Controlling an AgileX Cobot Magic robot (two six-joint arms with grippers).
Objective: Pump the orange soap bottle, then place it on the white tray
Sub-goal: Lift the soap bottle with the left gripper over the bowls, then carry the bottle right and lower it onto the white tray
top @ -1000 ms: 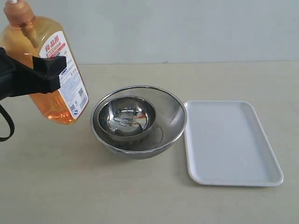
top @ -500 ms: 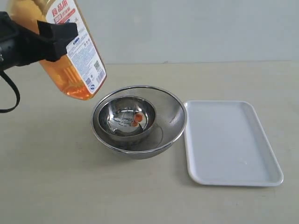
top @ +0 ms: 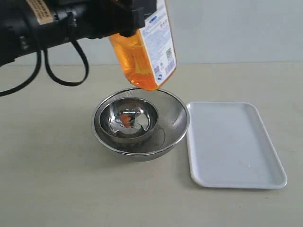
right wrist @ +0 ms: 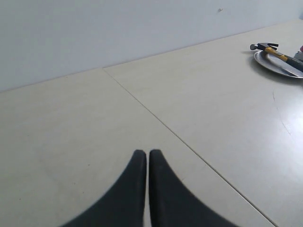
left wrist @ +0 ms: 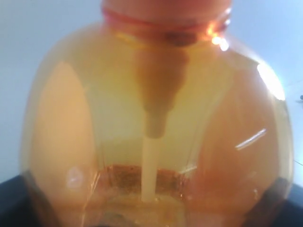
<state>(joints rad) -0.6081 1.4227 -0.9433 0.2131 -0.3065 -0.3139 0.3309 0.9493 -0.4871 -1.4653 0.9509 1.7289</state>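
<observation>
Nearest the camera, the tray [top: 236, 142] lies flat and bare on the table [top: 47, 189], just beside the right of the bowls, likely set there as the landing spot for the bottle. The small bowl [top: 102, 122] sits inside the big bowl [top: 182, 118], probably to catch whatever soap the pump gives. An orange patch shows in the small bowl, and I cannot tell whether it is soap or only the bottle's reflection. Above the far rim of the bowls the bottle [top: 147, 52] hangs in the air, leaning, its base downward and touching nothing below. It is well apart from the tray, so the placing is not yet done. Its pump head is out of the picture. The left claw [top: 135, 21] is clamped on the bottle's upper body, and its wrist camera sees little but orange plastic and the tube inside. The right claw [right wrist: 143, 179] has its fingers pressed together on nothing, above bare table. Far beyond it a hammer [right wrist: 272, 49] rests on a plate [right wrist: 279, 65].
</observation>
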